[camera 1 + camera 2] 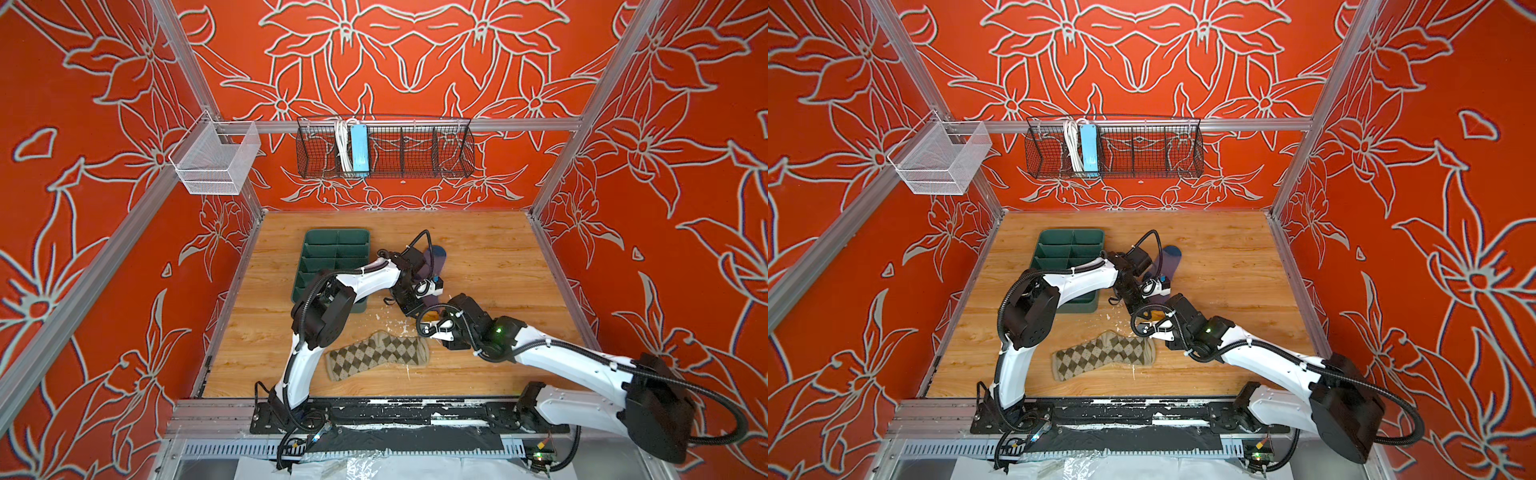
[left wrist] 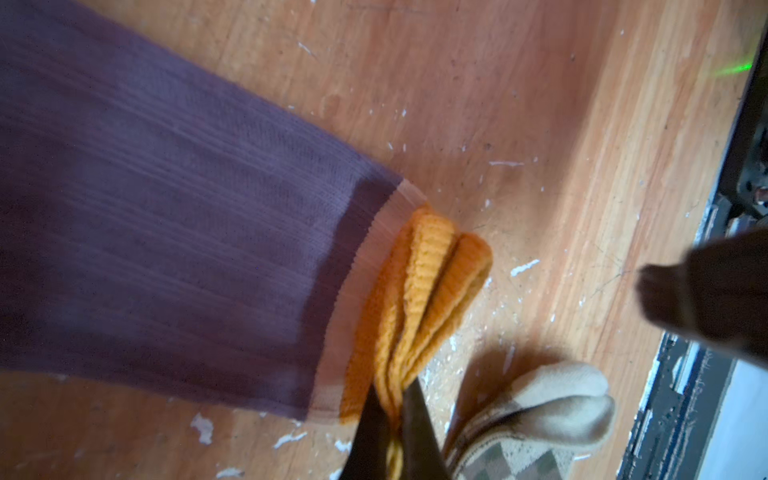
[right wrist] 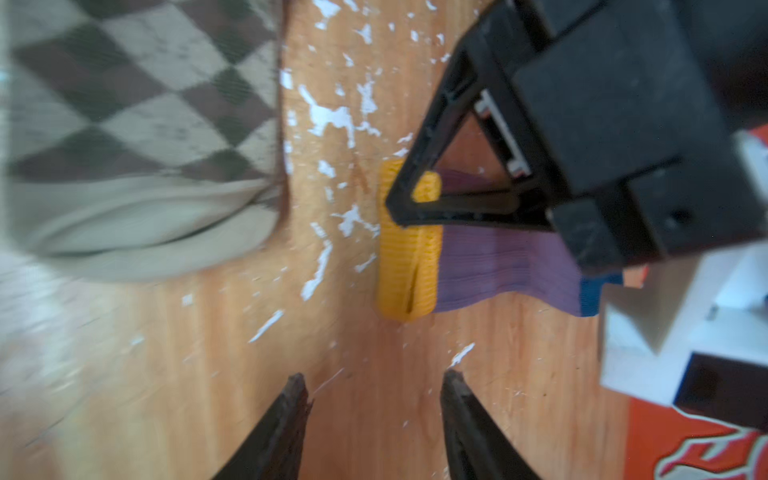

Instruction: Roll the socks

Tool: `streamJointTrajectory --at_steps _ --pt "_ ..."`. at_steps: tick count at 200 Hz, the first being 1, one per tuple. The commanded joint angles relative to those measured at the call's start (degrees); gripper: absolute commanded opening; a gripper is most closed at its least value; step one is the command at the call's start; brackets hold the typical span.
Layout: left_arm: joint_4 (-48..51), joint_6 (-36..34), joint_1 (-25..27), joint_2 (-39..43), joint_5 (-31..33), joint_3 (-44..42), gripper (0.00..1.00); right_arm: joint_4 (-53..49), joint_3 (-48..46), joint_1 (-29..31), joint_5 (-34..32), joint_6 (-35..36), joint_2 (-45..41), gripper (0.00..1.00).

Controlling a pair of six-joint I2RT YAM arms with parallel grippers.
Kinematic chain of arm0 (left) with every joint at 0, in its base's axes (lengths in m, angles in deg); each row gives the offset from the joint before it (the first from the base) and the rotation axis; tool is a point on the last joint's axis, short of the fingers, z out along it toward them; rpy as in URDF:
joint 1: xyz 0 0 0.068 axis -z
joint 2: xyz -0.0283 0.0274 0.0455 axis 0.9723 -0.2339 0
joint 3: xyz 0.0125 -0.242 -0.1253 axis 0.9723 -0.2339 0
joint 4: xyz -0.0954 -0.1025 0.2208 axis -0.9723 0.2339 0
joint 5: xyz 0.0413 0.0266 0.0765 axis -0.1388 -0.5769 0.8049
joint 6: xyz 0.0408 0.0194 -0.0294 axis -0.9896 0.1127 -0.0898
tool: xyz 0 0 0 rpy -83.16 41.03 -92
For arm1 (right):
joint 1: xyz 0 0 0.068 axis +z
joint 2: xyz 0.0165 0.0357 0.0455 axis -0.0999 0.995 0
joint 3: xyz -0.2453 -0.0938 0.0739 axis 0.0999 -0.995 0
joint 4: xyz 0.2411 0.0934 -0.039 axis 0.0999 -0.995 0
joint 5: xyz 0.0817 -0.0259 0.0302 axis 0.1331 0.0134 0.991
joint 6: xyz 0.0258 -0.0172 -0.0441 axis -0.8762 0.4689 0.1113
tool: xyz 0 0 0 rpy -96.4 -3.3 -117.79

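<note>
Purple knit, in both top views: the purple sock (image 1: pixel 436 255) lies on the wooden bench (image 1: pixel 498 257). Its long axis runs from the toe at the back toward the front. Its near end is hidden where the two wrists meet. The argyle sock (image 1: pixel 376 353) lies crosswise nearer the front edge, apart from it.

Left wrist view: the left claw (image 2: pixel 392 399) is clamped flat on one corner of the bunched mustard cuff (image 2: pixel 432 266). The purple leg stretches away from it along the bench. The pale toe of the argyle sock sits just beside the claw.

Right wrist view: the right claw (image 3: pixel 374 380) stands about half open and empty, over bare bench. The cuff lies straight ahead, near but not touching, with its band in line with the approach. The left claw pins one end and the other end is free. That free end appears nearer the right claw, so the coming move likely calls for advancing onto it and closing there. The roll would then run along the sock's length toward the toe.
</note>
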State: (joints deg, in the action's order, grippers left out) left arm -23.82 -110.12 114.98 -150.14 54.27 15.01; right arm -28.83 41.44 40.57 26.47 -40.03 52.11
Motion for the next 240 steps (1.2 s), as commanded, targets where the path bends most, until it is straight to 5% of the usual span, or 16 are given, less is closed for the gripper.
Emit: streamJointTrajectory --at_steps 1,86,163,181,204,223,240 --pt "1.92 -0.80 -0.36 -1.18 -1.80 1.11 0.00 9.47 -0.48 0.13 -3.24 2.46 3.50 0.54" --pt "1.03 -0.55 -0.36 -0.10 -1.71 -0.14 0.00 16.30 1.37 -1.30 -1.35 0.30 15.93 0.48" --pt "-0.80 0.54 -0.36 2.49 -1.14 -1.75 0.00 9.89 3.66 -3.37 3.60 -2.76 16.86 0.00" --pt "-3.89 2.95 -0.42 4.90 1.63 -3.28 0.00 5.00 5.32 -3.76 7.01 -3.86 16.74 0.00" --pt "-9.03 6.28 -1.02 9.66 5.77 -6.65 0.39 -0.30 7.30 -4.73 10.95 -5.46 17.05 0.00" --pt "-13.51 9.58 -2.25 14.42 10.00 -10.24 0.58 -2.64 8.23 -5.81 13.57 -6.20 17.42 0.00" --pt "-17.11 12.74 -3.79 18.91 15.15 -13.66 0.63 -5.34 9.63 -6.94 16.28 -6.73 18.15 0.00"
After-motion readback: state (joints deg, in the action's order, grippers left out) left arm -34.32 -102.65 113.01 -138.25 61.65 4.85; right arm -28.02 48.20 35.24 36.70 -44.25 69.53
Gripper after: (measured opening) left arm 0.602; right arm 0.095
